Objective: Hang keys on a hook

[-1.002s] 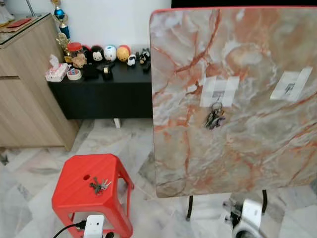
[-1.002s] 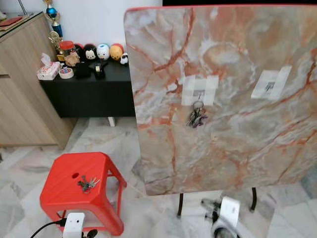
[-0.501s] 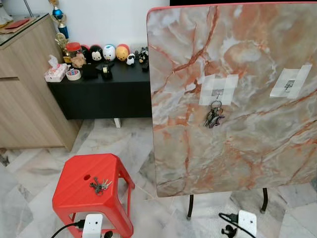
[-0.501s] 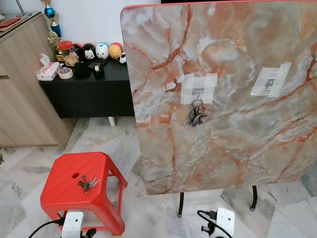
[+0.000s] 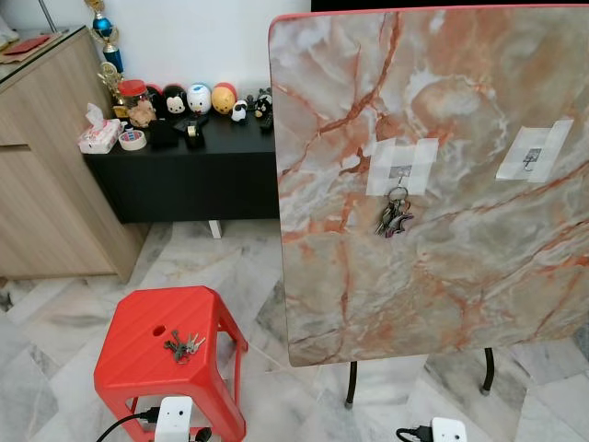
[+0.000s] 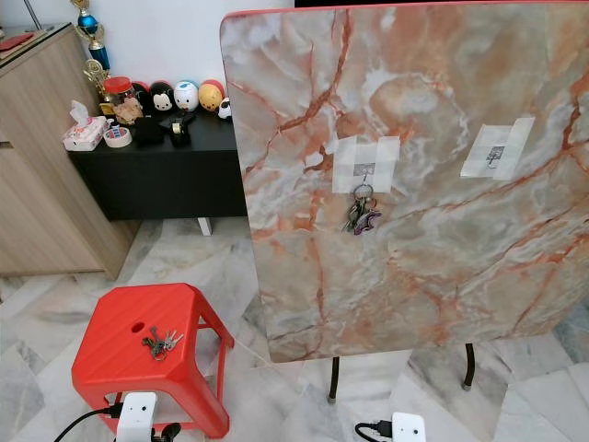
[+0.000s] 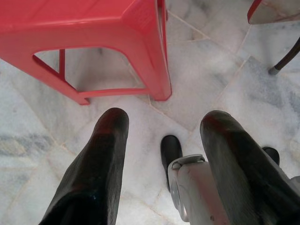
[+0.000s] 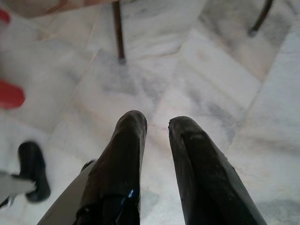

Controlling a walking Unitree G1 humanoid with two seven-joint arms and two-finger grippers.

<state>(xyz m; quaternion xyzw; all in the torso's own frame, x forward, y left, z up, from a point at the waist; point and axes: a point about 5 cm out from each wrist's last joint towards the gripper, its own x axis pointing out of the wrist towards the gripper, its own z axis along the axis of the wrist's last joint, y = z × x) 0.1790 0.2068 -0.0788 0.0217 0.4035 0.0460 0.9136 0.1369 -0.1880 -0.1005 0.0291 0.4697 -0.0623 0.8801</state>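
Marble-patterned board (image 5: 433, 175) upright on thin black legs at right; two taped hooks on its face; left hook (image 5: 398, 171) already carrying one key bunch (image 5: 393, 217); right hook (image 5: 530, 162) bare. Second bunch of keys (image 5: 183, 345) flat on the red stool (image 5: 138, 359) at near left, just beside a small hole in the seat, untouched. Left gripper (image 7: 161, 136) low beside the stool, pointed at the marble floor (image 5: 230, 276), fingers spread wide, nothing between them; right gripper (image 8: 154, 136) also aimed at the floor near the board's legs, fingers slightly parted, empty. Black cabinet (image 5: 184, 170) with figurines and a wooden cupboard (image 5: 46, 175) at far left, well apart from the work.

Judged as late: one key bunch already hung. Risks if the second bunch is to be hung too: keys lying flat on smooth plastic, so likely to skid or slip from long fingers on closing; loose keys dangling and swinging on the carry, spoiling the aim; ring small against a small hook, so easily missed and dropped; a hard push on the board likely to rock it on its thin legs or shake off the hung bunch; stool light enough to shift if knocked.
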